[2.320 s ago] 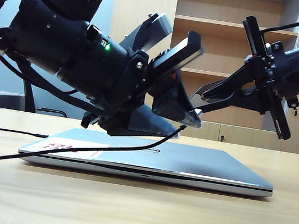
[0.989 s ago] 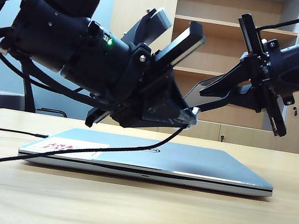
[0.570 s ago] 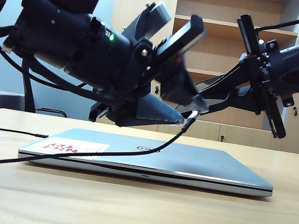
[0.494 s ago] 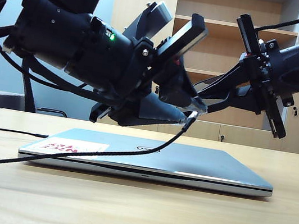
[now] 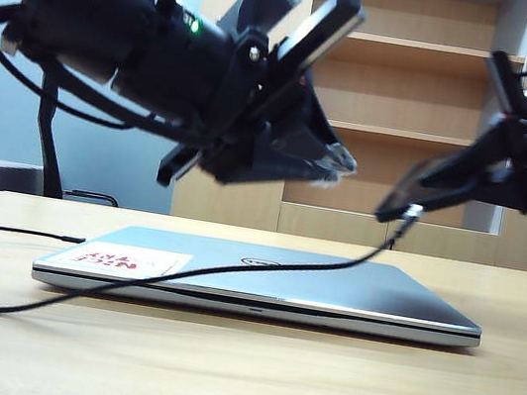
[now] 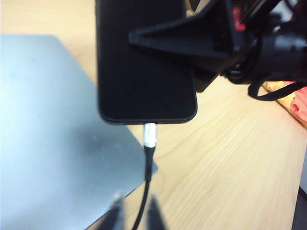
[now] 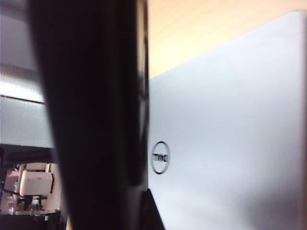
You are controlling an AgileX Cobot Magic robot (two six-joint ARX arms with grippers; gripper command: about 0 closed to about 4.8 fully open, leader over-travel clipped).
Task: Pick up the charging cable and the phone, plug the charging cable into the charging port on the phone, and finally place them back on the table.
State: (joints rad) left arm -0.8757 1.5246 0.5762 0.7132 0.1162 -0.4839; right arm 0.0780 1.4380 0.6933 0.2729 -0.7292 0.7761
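The charging cable [image 6: 149, 136] sits plugged into the phone [image 6: 144, 62], which the right tool [image 5: 415, 191] pinches above the laptop [image 5: 331, 278], with the left tool [image 5: 338, 159] slightly spread alongside, so a gentle lowering to the table [image 5: 236, 374] likely comes next.

- The laptop [image 5: 261, 277] lies on the table [image 5: 236, 374].
- The right gripper [image 5: 397, 211] holds the phone [image 6: 144, 62] above the laptop's right part.
- The charging cable [image 6: 148, 167] sits plugged into the phone.
- The left gripper [image 5: 335, 159] hovers to the phone's left.
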